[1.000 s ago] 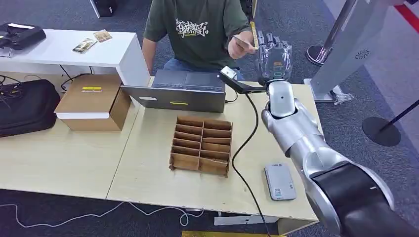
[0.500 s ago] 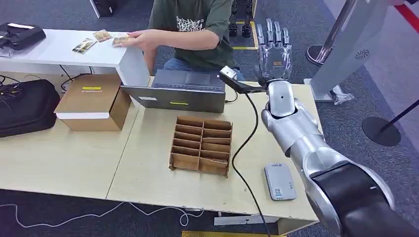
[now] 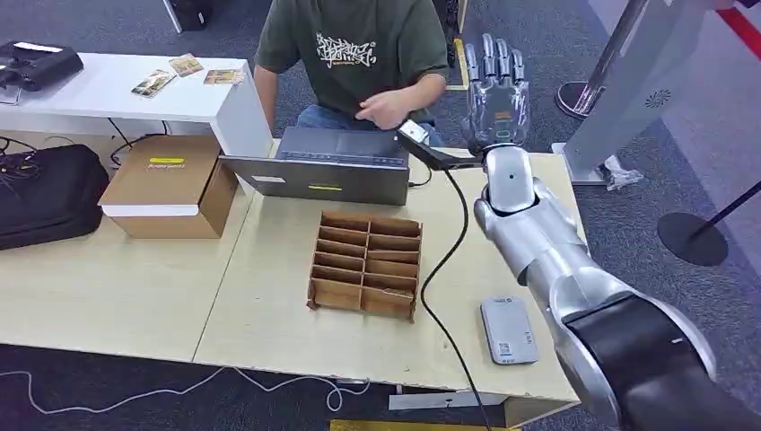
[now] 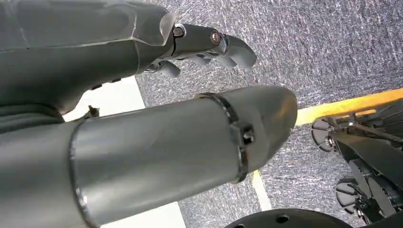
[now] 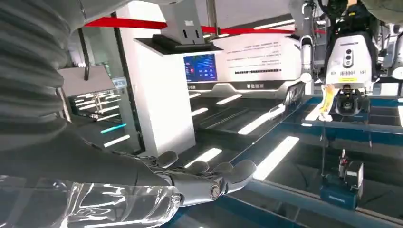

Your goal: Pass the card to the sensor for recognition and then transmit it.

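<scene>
My right hand point(image 3: 496, 94) is raised past the table's far edge, fingers straight up and apart, holding nothing; its palm and fingers point(image 5: 209, 183) also show in the right wrist view. A card point(image 3: 223, 76) lies on the white side table point(image 3: 108, 94) beside two other cards point(image 3: 187, 64). The grey flat sensor pad point(image 3: 508, 329) lies on the wooden table near my right arm. A person in a green shirt point(image 3: 359, 54) sits opposite, one hand point(image 3: 384, 109) over the laptop point(image 3: 341, 148). In the left wrist view my left hand point(image 4: 95, 52) hangs over the carpet, empty, fingers loosely extended.
A brown divided cardboard tray point(image 3: 366, 263) stands mid-table. A small camera on a black cable point(image 3: 415, 135) is mounted on my right wrist. A cardboard box point(image 3: 170, 184) and a black bag point(image 3: 49, 193) lie at the left. A grey pillar point(image 3: 628, 90) stands at the right.
The person took the card from beside my right hand, laid it on the white side table, then brought the hand back to the laptop. My right hand stays raised, fingers now straighter.
</scene>
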You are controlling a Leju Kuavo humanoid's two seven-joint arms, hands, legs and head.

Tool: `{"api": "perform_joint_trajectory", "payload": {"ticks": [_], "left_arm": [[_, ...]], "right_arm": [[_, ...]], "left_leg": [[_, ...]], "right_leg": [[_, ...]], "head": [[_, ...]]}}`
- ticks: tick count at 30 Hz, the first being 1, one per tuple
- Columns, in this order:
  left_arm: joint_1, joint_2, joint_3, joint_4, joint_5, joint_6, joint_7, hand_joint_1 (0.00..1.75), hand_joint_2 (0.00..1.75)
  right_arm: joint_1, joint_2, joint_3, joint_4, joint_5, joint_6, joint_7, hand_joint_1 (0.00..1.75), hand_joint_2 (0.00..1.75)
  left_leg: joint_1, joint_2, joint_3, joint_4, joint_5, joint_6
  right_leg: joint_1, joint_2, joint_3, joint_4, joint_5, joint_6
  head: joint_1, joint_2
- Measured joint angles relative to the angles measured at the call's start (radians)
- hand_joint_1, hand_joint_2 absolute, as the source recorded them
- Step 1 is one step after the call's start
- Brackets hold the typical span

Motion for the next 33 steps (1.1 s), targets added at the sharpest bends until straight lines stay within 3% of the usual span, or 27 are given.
{"api": "perform_joint_trajectory", "payload": {"ticks": [9,18,25,33], "left_arm": [[0.005,0.000,0.000,0.000,0.025,0.003,-0.005,0.00,0.00],[0.014,0.000,0.000,0.000,0.057,0.002,-0.007,0.00,0.00],[0.019,0.004,0.000,0.000,0.086,-0.002,-0.007,0.00,0.00],[0.028,0.004,0.001,0.000,0.113,-0.009,-0.016,0.00,0.00]], "right_arm": [[0.031,-0.002,-0.045,-0.066,-0.052,-0.076,-0.023,0.00,1.75],[0.180,-0.036,-0.156,-0.310,0.000,-0.065,-0.062,0.00,1.75],[0.285,-0.084,-0.161,-0.477,0.000,-0.049,-0.037,0.00,1.75],[0.372,-0.104,-0.161,-0.600,-0.003,-0.027,-0.081,0.00,1.75]], "left_leg": [[0.000,0.000,0.000,0.000,0.000,0.000],[0.000,0.000,0.000,0.000,0.000,0.000],[0.000,0.000,0.000,0.000,0.000,0.000],[0.000,0.000,0.000,0.000,0.000,0.000]], "right_leg": [[0.000,0.000,0.000,0.000,0.000,0.000],[0.000,0.000,0.000,0.000,0.000,0.000],[0.000,0.000,0.000,0.000,0.000,0.000],[0.000,0.000,0.000,0.000,0.000,0.000]], "head": [[0.000,0.000],[0.000,0.000],[0.000,0.000],[0.000,0.000]]}}
